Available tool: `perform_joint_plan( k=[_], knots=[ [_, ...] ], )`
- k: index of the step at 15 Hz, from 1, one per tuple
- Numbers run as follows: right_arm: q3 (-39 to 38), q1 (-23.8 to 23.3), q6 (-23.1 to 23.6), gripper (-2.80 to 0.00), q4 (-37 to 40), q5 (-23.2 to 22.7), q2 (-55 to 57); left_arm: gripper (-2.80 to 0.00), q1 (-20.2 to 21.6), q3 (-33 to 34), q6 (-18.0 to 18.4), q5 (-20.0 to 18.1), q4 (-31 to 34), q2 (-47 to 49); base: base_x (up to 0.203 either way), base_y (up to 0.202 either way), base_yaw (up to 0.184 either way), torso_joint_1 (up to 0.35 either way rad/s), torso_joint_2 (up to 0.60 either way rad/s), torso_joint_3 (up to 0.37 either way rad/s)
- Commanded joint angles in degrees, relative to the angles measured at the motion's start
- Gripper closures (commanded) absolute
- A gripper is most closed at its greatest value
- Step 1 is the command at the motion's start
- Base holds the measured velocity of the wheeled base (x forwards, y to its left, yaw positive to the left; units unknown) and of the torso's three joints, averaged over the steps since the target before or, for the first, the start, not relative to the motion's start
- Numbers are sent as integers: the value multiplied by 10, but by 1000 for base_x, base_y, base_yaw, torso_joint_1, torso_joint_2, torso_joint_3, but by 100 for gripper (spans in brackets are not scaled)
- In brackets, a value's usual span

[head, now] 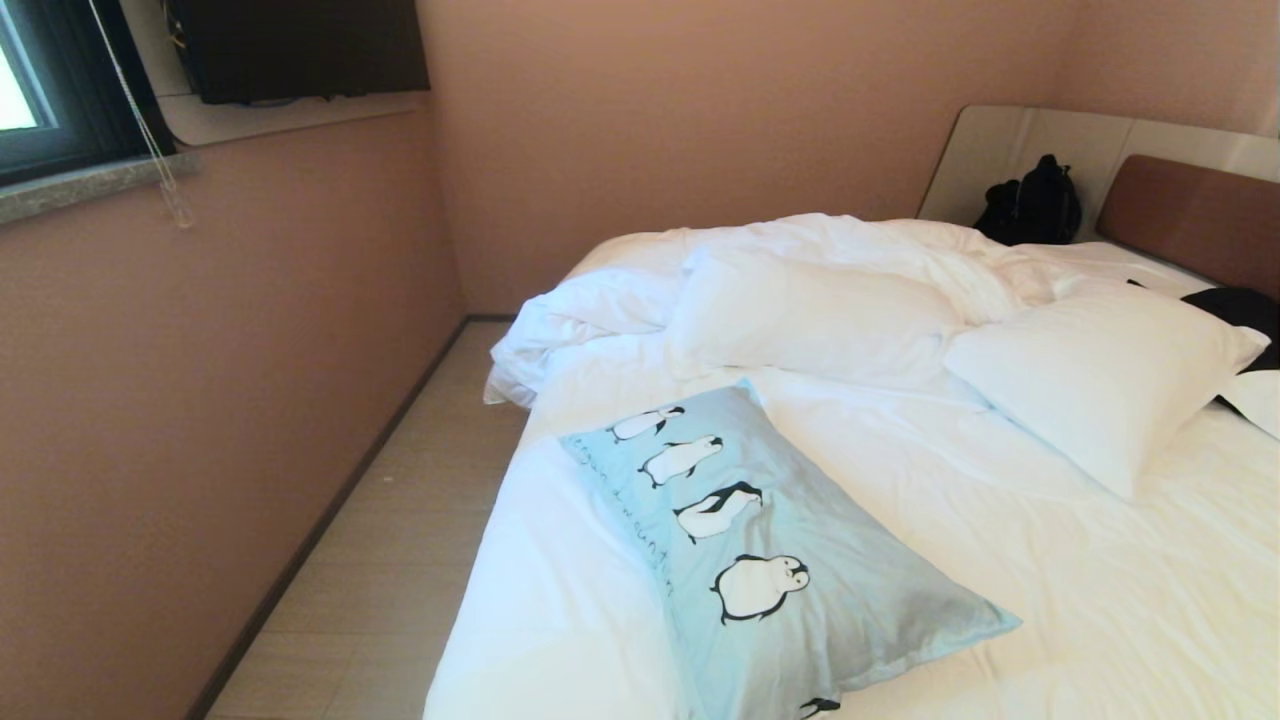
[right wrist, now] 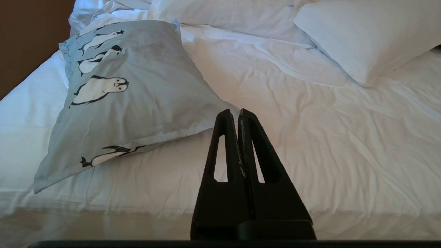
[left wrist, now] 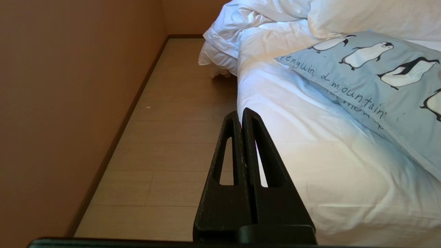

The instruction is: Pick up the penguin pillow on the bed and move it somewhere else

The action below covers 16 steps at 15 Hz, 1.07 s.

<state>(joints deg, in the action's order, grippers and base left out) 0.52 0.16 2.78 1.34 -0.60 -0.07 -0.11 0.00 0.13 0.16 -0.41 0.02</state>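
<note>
Your only readable writing is on the penguin pillow (left wrist: 372, 69): a handwritten-style line along its edge reads "penguin & mountain", with a fainter line beneath it that you cannot make out. The pillow lies flat on the bed (head: 1000, 520), near the corner closest to you on the side by the wall, with a row of black-and-white penguins running along its pale blue cover. Beyond it you have a rumpled duvet (head: 800, 260) and a plain white pillow (head: 1100, 380) toward the brown headboard (head: 1190, 215), where a black bag (head: 1035, 205) sits. Neither arm shows in your head view. Your left claw (left wrist: 241, 115) hangs level beside the bed's edge, over the floor (left wrist: 172, 137), its two fingers pressed together and empty, apart from the pillow. Your right claw (right wrist: 237, 115) points level across the mattress just beside the pillow's near corner, its fingers also pressed tight together and gripping nothing.
</note>
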Motion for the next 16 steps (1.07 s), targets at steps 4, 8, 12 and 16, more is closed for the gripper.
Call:
perform_joint_plan(
  k=[4,8,12,16],
  knots=[
    [0,0,0,0,0,0,0,0,0,0,0,0,0,0,0,0,0,0,0,0],
    [0,0,-1,0,0,0,1,0,0,0,0,0,0,0,0,0,0,0,0,0],
    [0,0,0,0,0,0,0,0,0,0,0,0,0,0,0,0,0,0,0,0],
    [0,0,0,0,0,0,0,0,0,0,0,0,0,0,0,0,0,0,0,0]
  ],
)
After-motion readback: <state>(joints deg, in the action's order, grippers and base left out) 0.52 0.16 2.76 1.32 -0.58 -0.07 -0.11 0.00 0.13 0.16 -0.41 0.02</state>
